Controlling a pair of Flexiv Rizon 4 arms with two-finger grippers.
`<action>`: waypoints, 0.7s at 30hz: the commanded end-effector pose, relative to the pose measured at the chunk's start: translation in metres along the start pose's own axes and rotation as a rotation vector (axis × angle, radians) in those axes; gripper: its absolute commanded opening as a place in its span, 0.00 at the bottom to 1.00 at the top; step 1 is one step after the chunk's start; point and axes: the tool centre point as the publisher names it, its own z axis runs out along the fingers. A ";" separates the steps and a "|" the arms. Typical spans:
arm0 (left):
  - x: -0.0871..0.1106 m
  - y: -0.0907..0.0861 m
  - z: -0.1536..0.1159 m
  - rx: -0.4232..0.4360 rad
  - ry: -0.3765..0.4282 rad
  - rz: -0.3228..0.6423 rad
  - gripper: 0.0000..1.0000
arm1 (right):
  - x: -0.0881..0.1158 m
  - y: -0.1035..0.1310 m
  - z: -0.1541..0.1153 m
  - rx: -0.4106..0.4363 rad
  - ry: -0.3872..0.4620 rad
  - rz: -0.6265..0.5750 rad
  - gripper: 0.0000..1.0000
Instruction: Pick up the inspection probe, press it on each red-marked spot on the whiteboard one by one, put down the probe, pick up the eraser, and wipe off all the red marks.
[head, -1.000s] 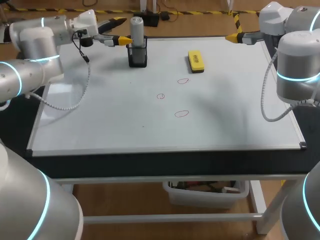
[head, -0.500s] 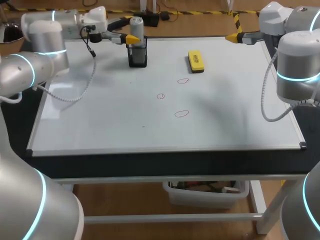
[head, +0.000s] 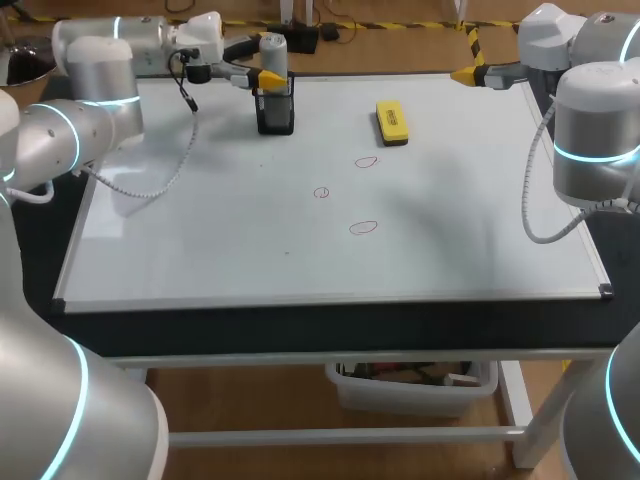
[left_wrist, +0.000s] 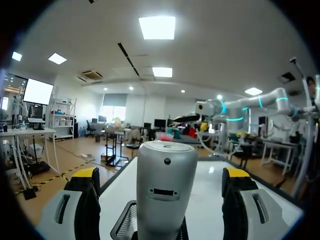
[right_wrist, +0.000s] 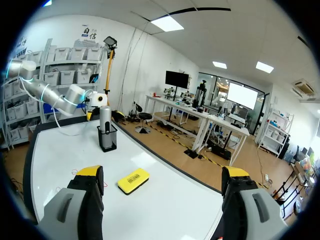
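The grey cylindrical probe (head: 273, 50) stands upright in a black mesh holder (head: 276, 112) at the back of the whiteboard (head: 200, 250). My left gripper (head: 258, 62) is open around the probe's top. In the left wrist view the probe (left_wrist: 166, 190) stands between the yellow-tipped fingers (left_wrist: 85, 190), with a gap on each side. The yellow eraser (head: 392, 121) lies to the right of the holder. Three red marks (head: 366, 161), (head: 321, 192), (head: 363, 228) sit mid-board. My right gripper (head: 470, 72) hangs open at the board's back right corner, with the eraser (right_wrist: 133, 180) ahead of it.
The whiteboard covers nearly the whole tabletop, with a thin metal frame (head: 330, 298) along its front edge. The left arm's grey cable (head: 150, 190) droops over the board's left side. The right arm's cable (head: 540, 225) hangs by the right edge.
My left arm has swung toward the back and right, bringing its open fingers from beside the holder to either side of the probe's top. The right arm has not moved.
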 end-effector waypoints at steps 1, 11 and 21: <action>0.002 0.000 0.005 -0.004 -0.026 0.000 1.00 | 0.000 -0.001 0.000 -0.002 0.001 0.000 1.00; 0.002 0.003 0.011 0.017 -0.028 -0.010 1.00 | 0.000 -0.001 0.000 -0.002 0.001 0.000 1.00; 0.000 0.004 0.011 0.015 -0.023 -0.012 1.00 | 0.000 -0.001 0.000 -0.002 0.001 0.000 1.00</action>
